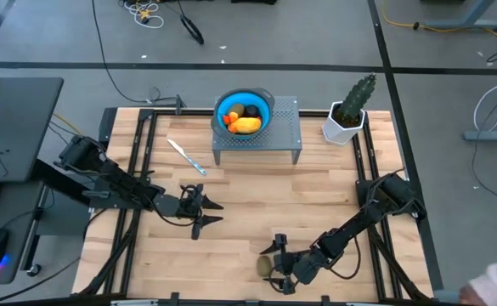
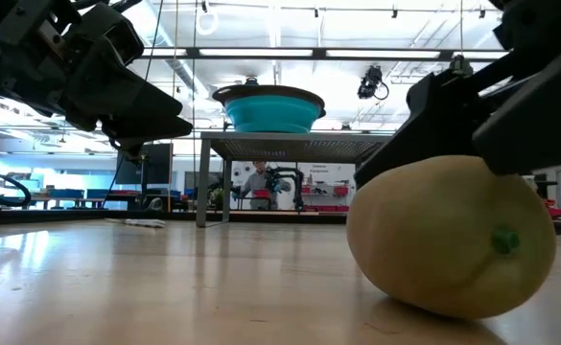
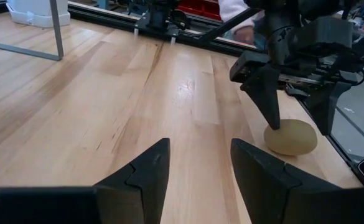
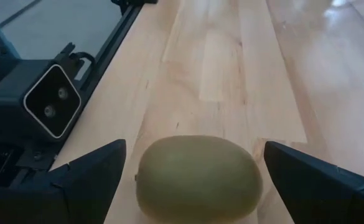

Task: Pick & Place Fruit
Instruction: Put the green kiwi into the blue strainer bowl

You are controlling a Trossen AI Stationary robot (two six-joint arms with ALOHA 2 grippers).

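One olive-brown oval fruit lies on its side on the table near the near edge. My right gripper is open and low over it, with one finger close on each side. I see no touch. The yellow-orange oblong, a dark ball and tiny orange-red balls lie in a blue bowl on a grey stand. My left gripper is open above the bare middle of the table.
A slim white-and-blue stick tool lies left of the stand. A green cactus in a white pot stands at the far right. Black frame rails run along the table's sides. Bare wood lies between the two grippers.
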